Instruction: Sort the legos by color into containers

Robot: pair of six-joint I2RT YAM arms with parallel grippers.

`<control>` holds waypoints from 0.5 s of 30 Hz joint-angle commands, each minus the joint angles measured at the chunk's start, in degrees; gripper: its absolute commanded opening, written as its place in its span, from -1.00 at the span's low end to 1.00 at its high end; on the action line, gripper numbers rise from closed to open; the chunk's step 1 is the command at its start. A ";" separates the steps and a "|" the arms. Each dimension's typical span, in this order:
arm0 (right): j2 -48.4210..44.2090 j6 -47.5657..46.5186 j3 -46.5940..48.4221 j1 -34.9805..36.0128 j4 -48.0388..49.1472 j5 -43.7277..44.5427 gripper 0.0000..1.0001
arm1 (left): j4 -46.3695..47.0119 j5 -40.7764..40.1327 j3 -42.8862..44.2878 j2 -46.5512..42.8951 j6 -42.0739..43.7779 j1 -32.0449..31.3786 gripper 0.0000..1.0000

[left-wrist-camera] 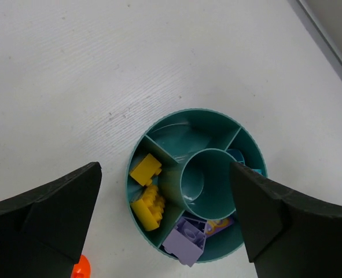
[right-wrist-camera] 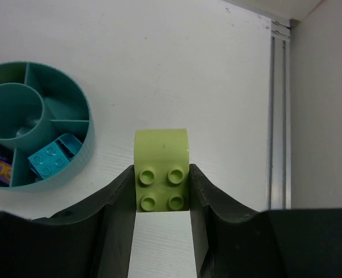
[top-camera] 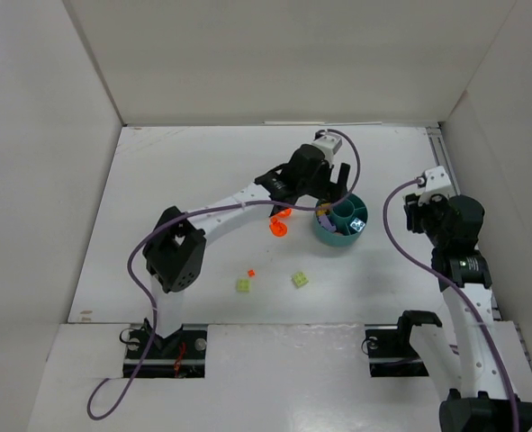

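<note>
a dish (top-camera: 341, 223) sits right of centre in the top view, round pieces (top-camera: 279, 223) just to its left, three loose bricks (top-camera: 244, 284) at lower centre. the left gripper (left-wrist-camera: 165, 174) hangs spread over the dish; further right, the right gripper (right-wrist-camera: 162, 191) pinches one brick (right-wrist-camera: 161, 156).

Teal divided dish (left-wrist-camera: 197, 111), yellow bricks (left-wrist-camera: 146, 169), purple brick (left-wrist-camera: 184, 240) (separate compartments), pale green brick (right-wrist-camera: 161, 168) clamped between jaws

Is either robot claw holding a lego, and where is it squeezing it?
The right claw pinches a pale green brick by its two opposite sides. The left claw hangs open over the teal dish, empty.
</note>
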 commanded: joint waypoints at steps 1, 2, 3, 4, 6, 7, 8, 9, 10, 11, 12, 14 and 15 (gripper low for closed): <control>1.99 -1.42 1.57 -0.28 4.51 -6.88 -0.29 | 1.39 -2.58 -0.69 -6.91 0.37 -0.23 0.83; 3.04 -2.38 1.57 -0.28 5.65 -12.39 -0.29 | 2.00 -3.29 -1.39 -7.87 0.37 -0.23 0.97; 4.27 -2.39 1.57 -0.28 8.36 -15.31 -0.26 | 2.00 -3.82 -2.26 -9.88 0.37 -0.23 1.00; 7.33 -3.09 1.57 -0.28 9.86 -18.56 -0.25 | 2.61 -3.83 -4.45 -11.04 0.37 0.30 1.00; 11.03 -3.62 1.57 -0.28 12.33 -26.92 -0.25 | 3.32 -3.83 -7.18 -14.80 -0.68 1.52 1.00; 14.88 -3.62 2.35 -0.28 14.34 -28.34 -0.25 | 3.32 -3.83 -10.41 -16.22 -1.29 3.10 1.00; 16.75 -3.62 2.36 -0.28 15.40 -29.48 -0.25 | 4.02 -3.22 -12.36 -17.71 -2.60 3.98 1.00; 18.42 -3.01 3.05 -0.28 16.37 -30.89 -0.25 | 5.07 -3.21 -14.38 -19.21 -2.62 4.77 1.00; 19.83 -3.01 3.06 -0.28 18.64 -31.42 -0.25 | 5.08 -3.21 -16.49 -22.09 -3.49 5.48 1.00; 22.10 -2.40 3.06 -0.28 19.54 -32.04 -0.25 | 5.86 -4.26 -20.17 -23.51 -3.49 6.62 1.00; 23.08 -2.39 3.85 -0.28 20.33 -32.04 -0.25 | 5.87 -5.92 -21.77 -24.75 -4.37 7.15 1.00; 25.01 -1.86 4.55 1.82 21.39 -30.29 -0.25 | 5.87 -7.16 -24.50 -27.91 -5.86 8.11 1.00; 25.64 -1.86 5.34 2.62 22.18 -29.50 -0.25 | 5.35 -7.17 -27.21 -28.79 -5.87 9.08 1.00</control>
